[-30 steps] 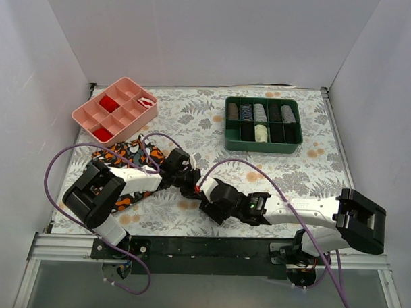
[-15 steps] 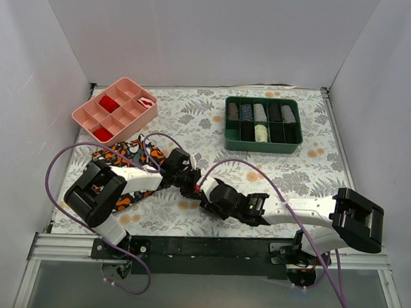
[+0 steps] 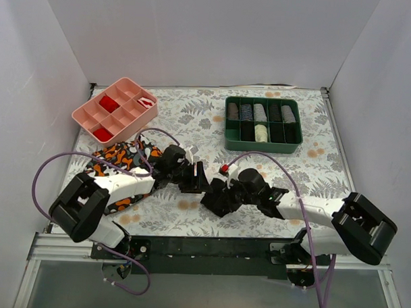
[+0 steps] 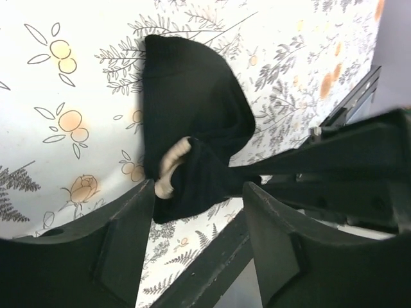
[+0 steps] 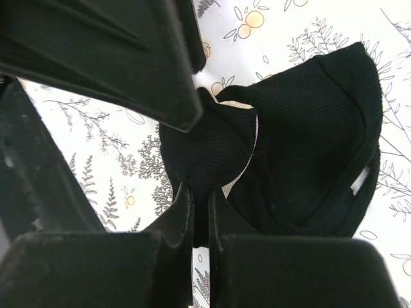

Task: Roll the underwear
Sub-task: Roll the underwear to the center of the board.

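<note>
Between the right jaws, the underwear (image 5: 308, 128) sits pinched

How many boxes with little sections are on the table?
2: a pink box at the back left and a green box at the back right. The robot arms may hide something smaller.

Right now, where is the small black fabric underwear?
Top view: the black underwear lies front-centre on the floral table, pinched by the right tool, beside the left tool.
</note>
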You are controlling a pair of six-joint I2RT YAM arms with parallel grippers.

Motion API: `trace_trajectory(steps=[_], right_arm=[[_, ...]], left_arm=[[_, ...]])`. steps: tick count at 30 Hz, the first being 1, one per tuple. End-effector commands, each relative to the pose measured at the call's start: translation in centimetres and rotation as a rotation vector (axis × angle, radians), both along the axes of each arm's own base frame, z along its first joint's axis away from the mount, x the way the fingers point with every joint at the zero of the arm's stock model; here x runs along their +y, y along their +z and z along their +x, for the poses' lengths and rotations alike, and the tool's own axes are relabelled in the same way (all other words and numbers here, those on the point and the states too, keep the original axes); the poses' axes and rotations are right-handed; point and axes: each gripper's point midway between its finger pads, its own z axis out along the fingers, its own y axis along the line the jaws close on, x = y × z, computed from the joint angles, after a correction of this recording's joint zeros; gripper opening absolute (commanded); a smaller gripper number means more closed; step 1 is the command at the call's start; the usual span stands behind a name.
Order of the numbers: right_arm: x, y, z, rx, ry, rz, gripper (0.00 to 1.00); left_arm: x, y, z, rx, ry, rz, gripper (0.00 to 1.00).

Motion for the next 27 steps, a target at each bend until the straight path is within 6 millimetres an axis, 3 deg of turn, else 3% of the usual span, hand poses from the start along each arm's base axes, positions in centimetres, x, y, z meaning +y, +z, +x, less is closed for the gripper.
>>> trace_trajectory(steps=[1, 5, 13, 19, 27], right_arm=[[-0.3, -1.2, -2.2, 0.194, 0.083, 0.065, 0.01], [-0.9, -1.5, -2.0, 0.306, 0.061, 0.132, 0.01], [-2.1, -2.3, -1.7, 0.503, -0.006, 0.206, 0.01], [-3.0, -3.7, -1.6, 0.612, -0.075, 0.209, 0.01], [-2.9, -4.2, -1.7, 0.642, -0.090, 0.220, 0.01]], left_arm=[[0.2, 2.0, 0.4, -0.089, 0.028, -0.051, 0.59], [0.4, 2.4, -0.1, -0.125, 0.021, -0.097, 0.62], [0.9, 0.8, -1.6, -0.123, 0.006, -0.133, 0.64], [0.9, 0.1, -1.2, -0.114, 0.039, -0.138, 0.65], [-0.2, -0.5, -0.9, -0.083, 0.062, -0.194, 0.65]])
